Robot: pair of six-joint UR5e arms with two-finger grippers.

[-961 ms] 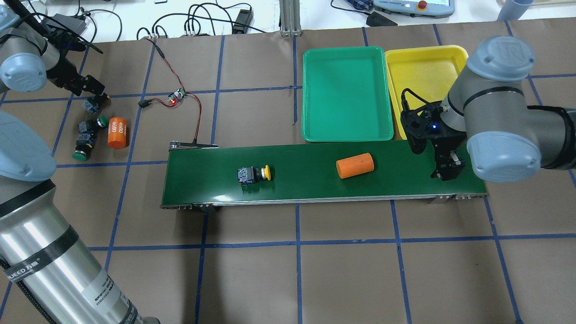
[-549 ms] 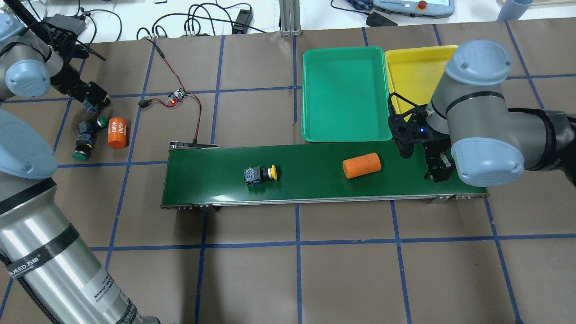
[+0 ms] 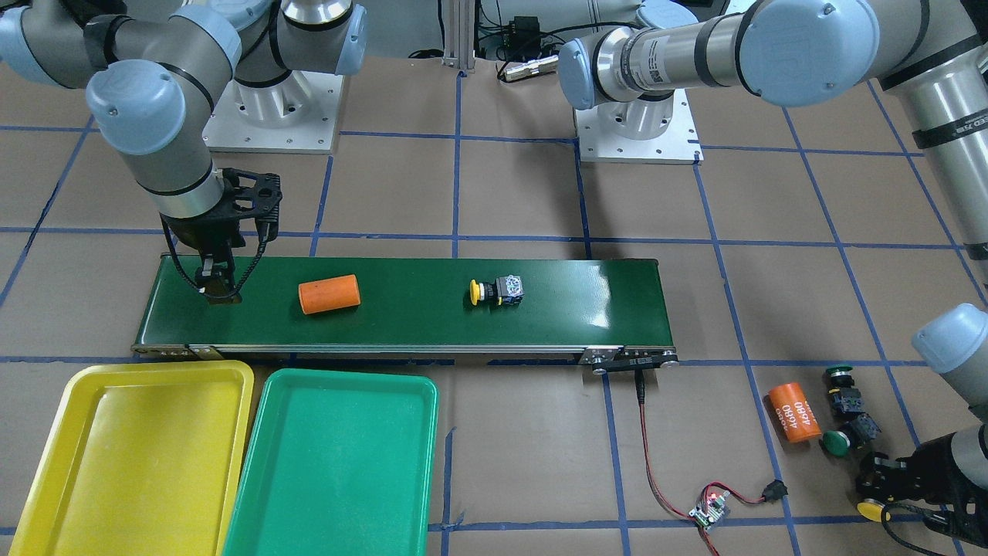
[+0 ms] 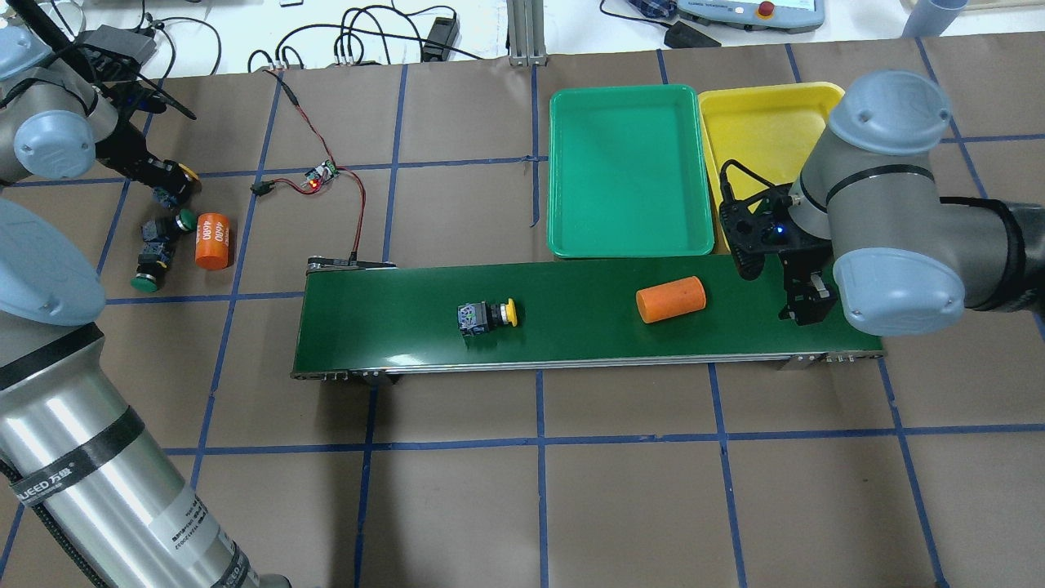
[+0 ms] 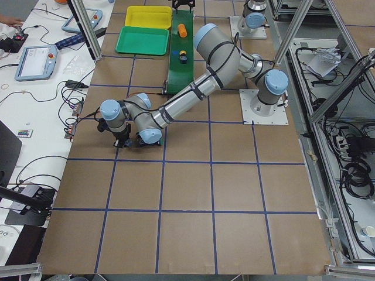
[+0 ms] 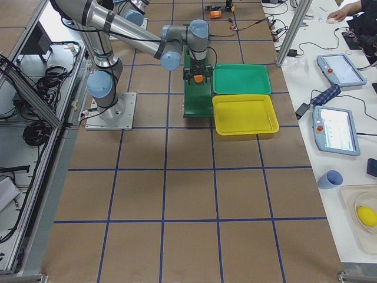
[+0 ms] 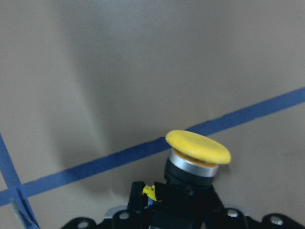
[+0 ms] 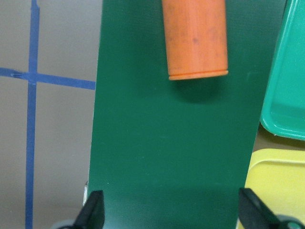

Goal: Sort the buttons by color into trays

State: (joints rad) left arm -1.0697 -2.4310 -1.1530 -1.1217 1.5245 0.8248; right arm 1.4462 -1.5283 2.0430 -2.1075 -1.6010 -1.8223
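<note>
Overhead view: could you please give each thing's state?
Left gripper: shut on a yellow button.
Right gripper: open, empty, over the belt.
Second yellow button: on its side on the belt.
Orange cylinder: lying on the belt.
Green tray: empty.
Yellow tray: empty.
Green buttons: lying on the table.

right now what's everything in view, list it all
table: one, brown, blue grid
conveyor belt: one, dark green, mid-table
yellow buttons: two; one on the belt, one gripped
orange cylinders: two; one on the belt, one marked 4680 on the table
green buttons: two, on the table by that cylinder
green tray: one, beside the belt
yellow tray: one, beside the green tray
circuit board: one, wired, by the belt's end
left hand: shut on a yellow button
right hand: open, over the belt's end
</note>
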